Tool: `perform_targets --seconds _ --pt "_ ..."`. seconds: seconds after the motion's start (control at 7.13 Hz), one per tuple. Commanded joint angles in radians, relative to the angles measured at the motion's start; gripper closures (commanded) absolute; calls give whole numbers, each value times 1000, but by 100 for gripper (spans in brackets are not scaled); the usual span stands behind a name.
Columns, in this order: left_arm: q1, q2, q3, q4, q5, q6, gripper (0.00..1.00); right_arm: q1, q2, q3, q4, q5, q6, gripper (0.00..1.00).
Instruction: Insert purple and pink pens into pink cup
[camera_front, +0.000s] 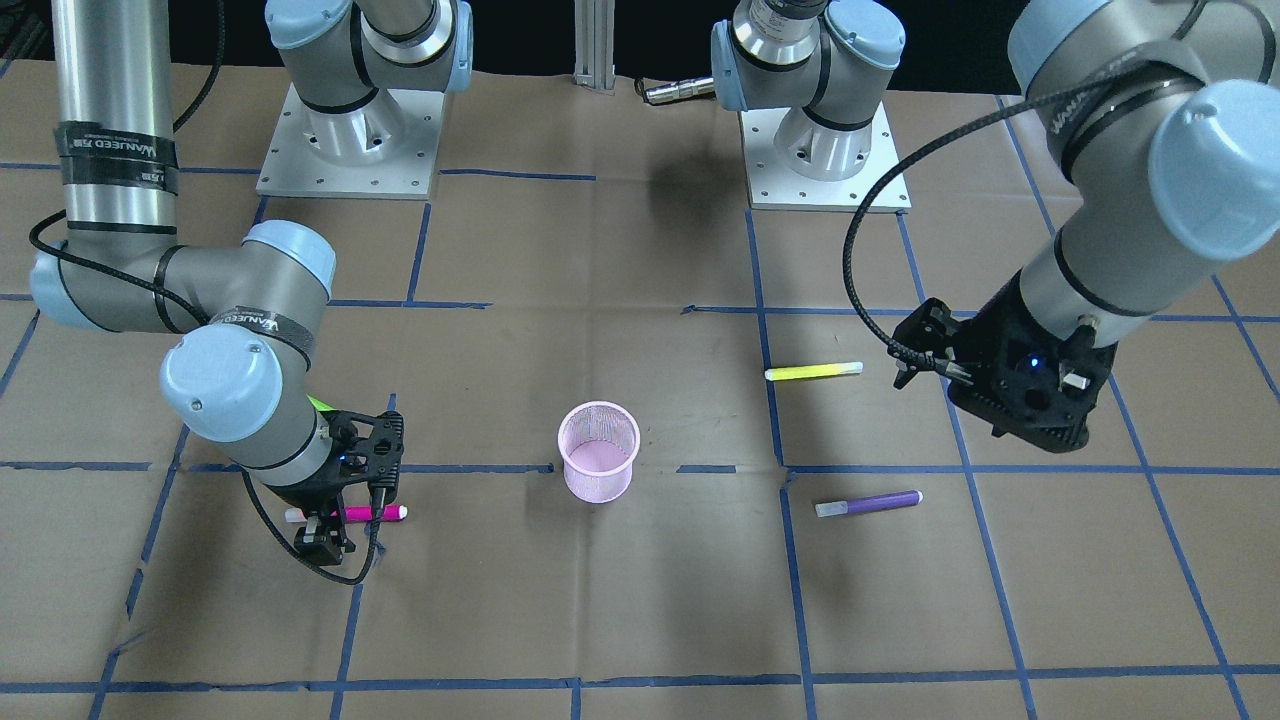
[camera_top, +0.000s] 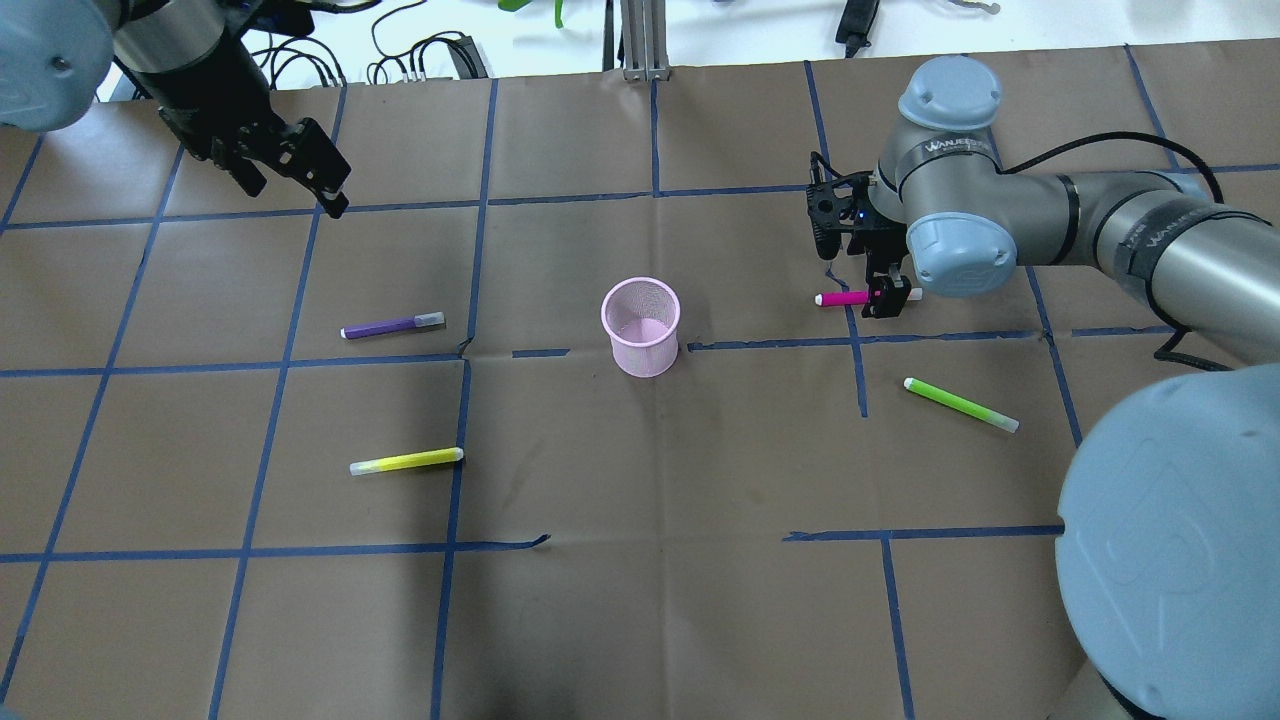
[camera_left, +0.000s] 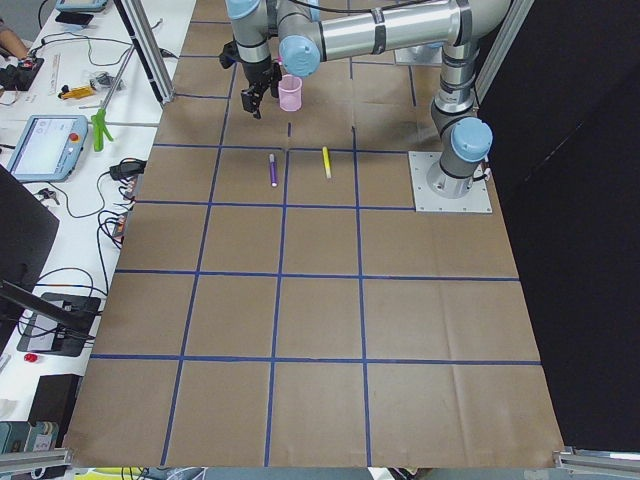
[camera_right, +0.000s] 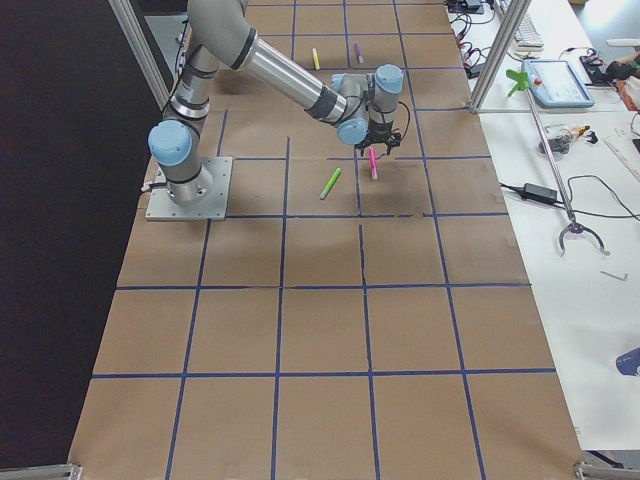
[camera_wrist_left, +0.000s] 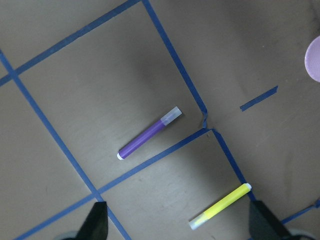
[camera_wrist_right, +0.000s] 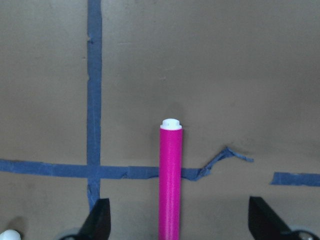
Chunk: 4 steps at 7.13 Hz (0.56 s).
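Nearest, the right gripper (camera_front: 325, 530) stands low over the pink pen (camera_front: 385, 513), jaws open and straddling the barrel, which lies flat on the tabletop (camera_front: 640, 600) — set, I judge, to close on it. Across from it the purple pen (camera_front: 868, 503) lies flat, well apart from the pink cup (camera_front: 598, 465), which stands upright and empty between the 2 pens. Off to the right, nearer the front than the yellow pen (camera_front: 813, 371), the left gripper (camera_front: 915, 345) hovers high, jaws open — likely heading for the purple pen.

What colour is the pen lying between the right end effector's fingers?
The pen is magenta pink with a white end, clearest in the right wrist view.
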<state>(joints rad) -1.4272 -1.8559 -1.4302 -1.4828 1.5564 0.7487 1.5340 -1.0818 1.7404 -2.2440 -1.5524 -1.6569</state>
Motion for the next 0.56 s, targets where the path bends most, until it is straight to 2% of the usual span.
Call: perform_targets --seconds 0.0,0.28,0.42 --pt "-1 -74 -1 74 10 226 0 0 5 -1 0 0 0 4" --pt "-1 -126 -3 126 14 389 0 0 22 5 -48 -3 -1 7" --pt "-5 -158 -9 162 39 456 0 0 20 7 -49 -5 -1 12"
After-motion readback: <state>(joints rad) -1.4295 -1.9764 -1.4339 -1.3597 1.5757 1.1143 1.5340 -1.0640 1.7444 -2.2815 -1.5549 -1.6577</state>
